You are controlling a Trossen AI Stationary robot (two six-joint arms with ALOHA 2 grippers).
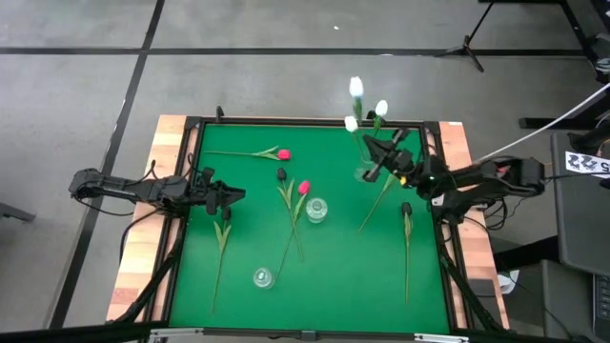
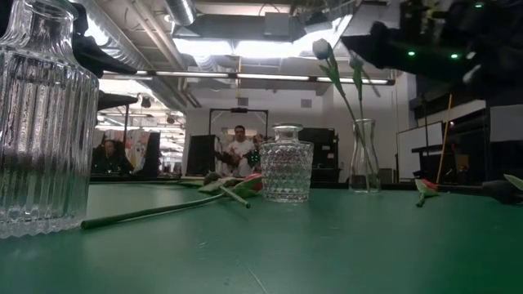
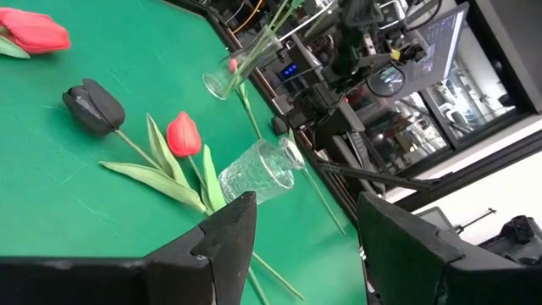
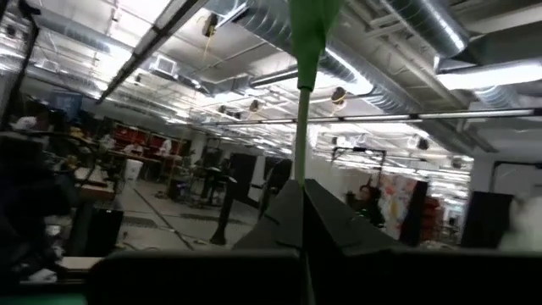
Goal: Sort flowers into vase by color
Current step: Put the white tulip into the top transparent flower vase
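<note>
Green mat (image 1: pixel 334 276) covers the table, concrete floor all round.

High view: left gripper (image 1: pixel 232 195) sits at the mat's left edge, jaws apart, nothing between them. Right gripper (image 1: pixel 378 151) is over the far-right part of the mat, jaws together, clamped on a green stem (image 1: pixel 374 131); which white head belongs to that stem I can't tell. Three white tulips (image 1: pixel 355 88) bunch up at the tall vase (image 1: pixel 366 173) directly below that gripper. Loose on the mat: a pink-red tulip (image 1: pixel 283 153) near the far edge, a dark tulip (image 1: pixel 281 174) and a second pink-red tulip (image 1: pixel 303 187) mid-mat with stems crossing, a flower (image 1: pixel 225 214) just beside the left gripper, another dark-headed flower (image 1: pixel 406 208) by the right edge. Cut-glass vase (image 1: pixel 316 209) stands mid-mat, ribbed vase (image 1: pixel 263 277) near the front.

Low view: ribbed vase (image 2: pixel 42 114) up close at left, cut-glass vase (image 2: pixel 286 163) centre, tall vase (image 2: pixel 364 157) behind it with stems standing in it, right arm dark overhead. Person (image 2: pixel 239 151) in the room behind.

Left wrist view: own fingers (image 3: pixel 227 237) spread wide, empty. Dark tulip (image 3: pixel 95 106) and pink-red tulip (image 3: pixel 184 134) lie beyond them beside the cut-glass vase (image 3: pixel 261 172).

Right wrist view: stem (image 4: pixel 301 110) runs straight up from the closed fingers (image 4: pixel 339 224), ceiling ducts behind.
</note>
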